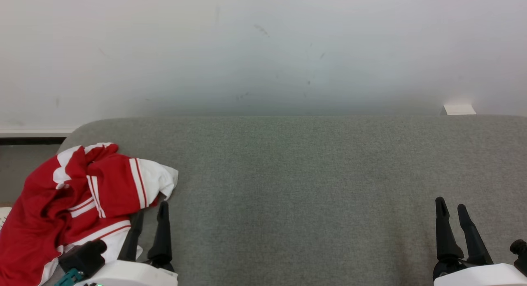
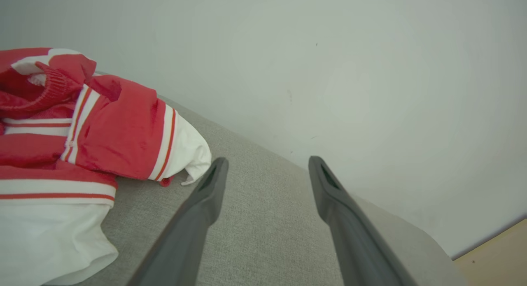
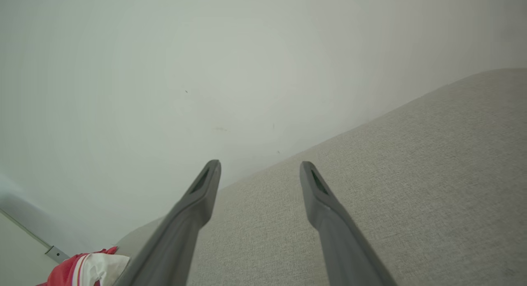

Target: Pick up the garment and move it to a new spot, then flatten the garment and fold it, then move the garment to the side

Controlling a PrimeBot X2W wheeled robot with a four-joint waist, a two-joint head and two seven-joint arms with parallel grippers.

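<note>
Pick-up pending. Left gripper (image 1: pixel 151 209) agape, empty; red-white jacket (image 1: pixel 78 195) just to its left: sidestep, pinch. Right gripper (image 1: pixel 450 203) agape, empty, far from it.

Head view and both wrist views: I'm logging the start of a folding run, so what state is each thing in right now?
garment: crumpled in a heap, unfolded, lying at the left end of the cushion, not held.
left claw: open, gripping nothing, right beside the garment's white edge.
right claw: open, gripping nothing, far from the garment.
grey cushion: flat, carrying the garment on its left end.
</note>
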